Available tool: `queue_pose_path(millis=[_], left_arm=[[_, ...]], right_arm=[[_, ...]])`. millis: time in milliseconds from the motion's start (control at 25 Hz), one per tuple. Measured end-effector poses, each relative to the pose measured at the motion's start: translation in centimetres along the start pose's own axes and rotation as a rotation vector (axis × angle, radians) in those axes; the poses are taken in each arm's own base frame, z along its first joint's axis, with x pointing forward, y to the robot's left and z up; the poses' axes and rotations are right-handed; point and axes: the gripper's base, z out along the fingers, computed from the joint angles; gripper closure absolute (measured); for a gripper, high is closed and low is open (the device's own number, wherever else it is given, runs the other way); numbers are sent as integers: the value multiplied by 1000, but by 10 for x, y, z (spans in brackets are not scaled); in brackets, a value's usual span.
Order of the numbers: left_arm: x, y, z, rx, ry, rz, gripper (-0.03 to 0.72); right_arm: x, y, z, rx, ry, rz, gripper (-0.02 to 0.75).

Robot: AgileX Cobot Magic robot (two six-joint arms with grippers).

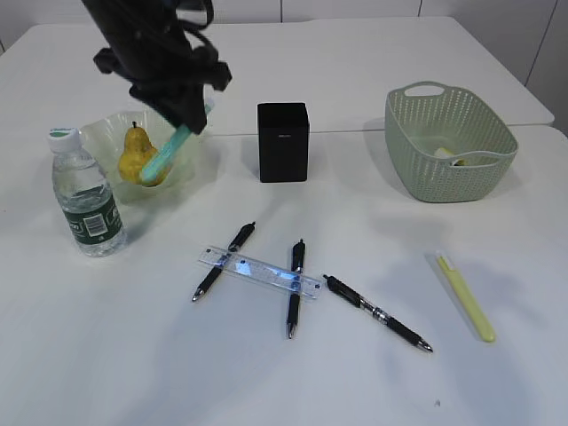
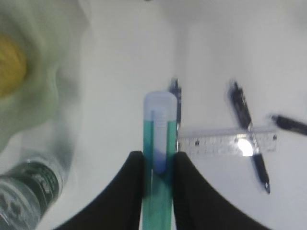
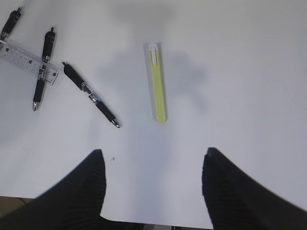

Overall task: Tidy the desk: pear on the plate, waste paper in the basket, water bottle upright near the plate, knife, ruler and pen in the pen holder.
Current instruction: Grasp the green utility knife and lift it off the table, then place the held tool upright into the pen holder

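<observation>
Left wrist view — left gripper (image 2: 157, 165) clamped on teal knife (image 2: 159, 143) — right gripper (image 3: 152, 167) spread, empty

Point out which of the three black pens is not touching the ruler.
The rightmost black pen, lying diagonally toward the yellow knife. It sits clear of the ruler, while the left pen and the middle pen both cross it.

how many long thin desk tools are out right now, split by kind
Black pens: 3
Clear plastic ruler: 1
Yellow utility knife on the table: 1
Teal utility knife in the left gripper: 1
Total: 6
</observation>
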Motion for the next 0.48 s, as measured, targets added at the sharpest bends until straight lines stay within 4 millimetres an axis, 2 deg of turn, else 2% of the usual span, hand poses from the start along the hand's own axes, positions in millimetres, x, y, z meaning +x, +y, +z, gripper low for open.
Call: queue_pose_path(millis=[120, 280, 480], left_arm=[[-18, -3, -15, 17, -166, 0, 578], [-38, -4, -21, 37, -378, -6, 578], [-57, -6, -6, 44, -558, -4, 578]], right_arm=[[0, 0, 0, 0, 0, 0, 239], [0, -1, 0, 8, 0, -3, 239], [0, -1, 0, 12, 1, -13, 239]])
